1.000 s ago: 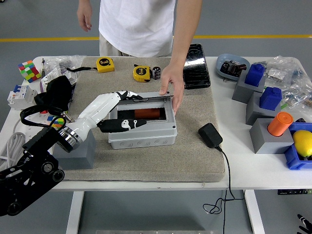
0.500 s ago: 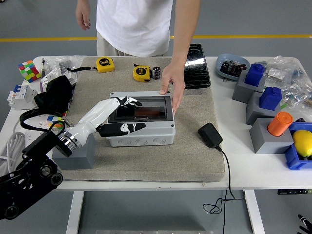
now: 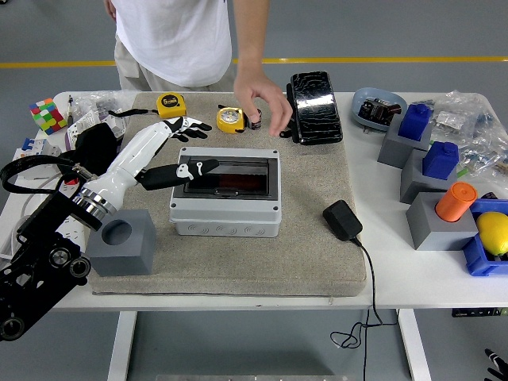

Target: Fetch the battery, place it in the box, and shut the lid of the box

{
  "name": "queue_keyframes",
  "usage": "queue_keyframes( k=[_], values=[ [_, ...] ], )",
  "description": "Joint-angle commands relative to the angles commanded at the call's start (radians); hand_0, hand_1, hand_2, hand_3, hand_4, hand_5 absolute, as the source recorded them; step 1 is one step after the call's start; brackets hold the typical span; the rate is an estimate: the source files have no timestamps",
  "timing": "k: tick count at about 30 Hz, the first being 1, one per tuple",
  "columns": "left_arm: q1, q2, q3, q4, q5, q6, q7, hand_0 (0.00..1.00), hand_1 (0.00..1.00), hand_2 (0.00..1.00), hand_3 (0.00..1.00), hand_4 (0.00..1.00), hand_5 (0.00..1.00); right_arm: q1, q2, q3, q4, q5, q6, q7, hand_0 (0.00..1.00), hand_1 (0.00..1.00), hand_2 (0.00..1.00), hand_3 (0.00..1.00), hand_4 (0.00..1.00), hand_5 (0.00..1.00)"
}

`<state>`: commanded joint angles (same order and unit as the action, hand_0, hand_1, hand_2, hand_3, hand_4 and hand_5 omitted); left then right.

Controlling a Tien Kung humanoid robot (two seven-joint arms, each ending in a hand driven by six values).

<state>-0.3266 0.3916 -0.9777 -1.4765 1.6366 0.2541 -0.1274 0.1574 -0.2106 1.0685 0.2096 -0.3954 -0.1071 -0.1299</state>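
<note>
A white table is being seen from above, its near edge being carried on white legs. Most of its top is being covered by a beige mat. Beyond the far edge, a grey floor is being crossed from left to right by a yellow line. Everything is being lit evenly.

Person cut off above the chest by the top frame edge. Battery only dimly visible as a reddish shape behind the box's dark lid window. Lower left arm hardware cropped by the frame edge.
</note>
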Motion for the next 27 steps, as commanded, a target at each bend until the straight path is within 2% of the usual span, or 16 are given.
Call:
queue_keyframes(
  k=[11, 19, 27],
  values=[
    [0.047, -0.052, -0.179, 0.011, -0.057, -0.010, -0.005, 0.614, 0.679, 0.699, 0.732, 0.998, 0.820, 0.003, 0.003, 0.006, -0.001, -0.003, 0.006, 0.001, 0.660, 0.663, 0.669, 0.549, 0.955, 0.462],
    [0.074, -0.071, -0.291, 0.011, -0.063, -0.014, -0.011, 0.618, 0.678, 0.699, 0.729, 0.998, 0.819, 0.006, 0.001, 0.017, -0.001, -0.010, 0.011, -0.008, 0.661, 0.663, 0.669, 0.550, 0.956, 0.463],
    [0.075, -0.074, -0.354, 0.015, -0.045, -0.019, -0.018, 0.620, 0.678, 0.698, 0.729, 0.998, 0.815, 0.008, 0.001, 0.021, -0.001, -0.014, 0.014, -0.010, 0.661, 0.663, 0.671, 0.550, 0.956, 0.463]
  ],
)
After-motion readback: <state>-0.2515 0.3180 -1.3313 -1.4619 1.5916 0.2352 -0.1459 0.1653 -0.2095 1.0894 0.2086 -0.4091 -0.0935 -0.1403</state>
